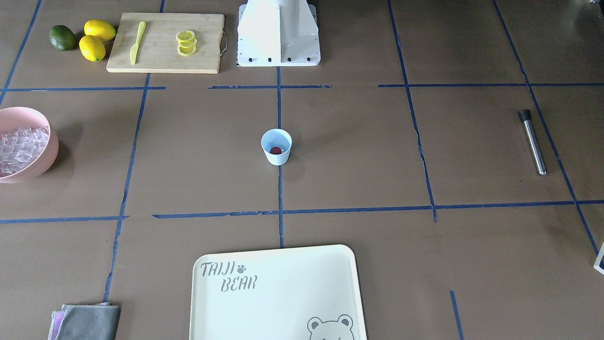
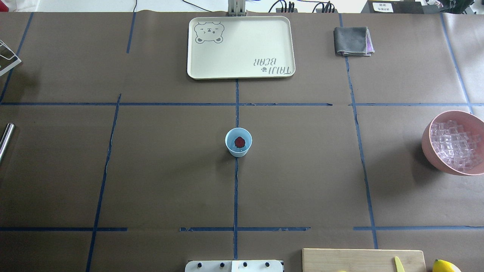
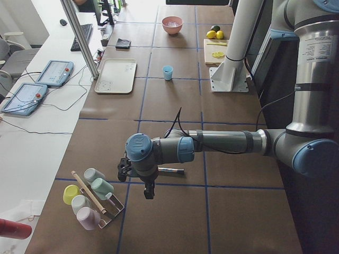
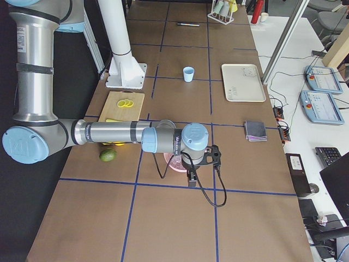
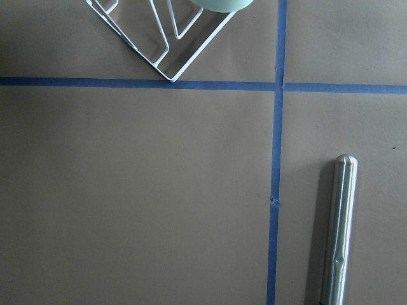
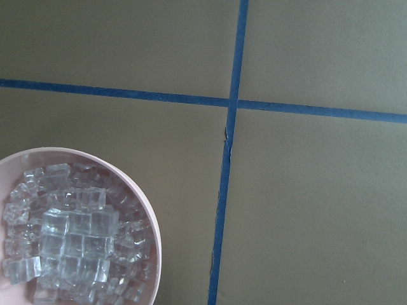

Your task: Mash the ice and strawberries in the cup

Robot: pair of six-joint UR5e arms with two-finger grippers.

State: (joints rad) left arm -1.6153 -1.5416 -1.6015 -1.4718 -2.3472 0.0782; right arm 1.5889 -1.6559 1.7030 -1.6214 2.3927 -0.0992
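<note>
The strawberry (image 1: 275, 150) lies inside the pale blue cup (image 1: 276, 147) at the middle of the surface, well apart from both arms. The ice (image 1: 21, 148) fills the pink bowl (image 1: 53, 141) near the right fingers (image 4: 191, 177). The left fingers (image 3: 150, 190) hang near a metal rod (image 1: 533, 141); both pairs stand wide open.

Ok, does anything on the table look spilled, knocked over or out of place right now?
Nothing stands out. The cup stands upright with the strawberry inside, the ice is all in the pink bowl, and the metal muddler lies flat off to one side. No spill shows.
</note>
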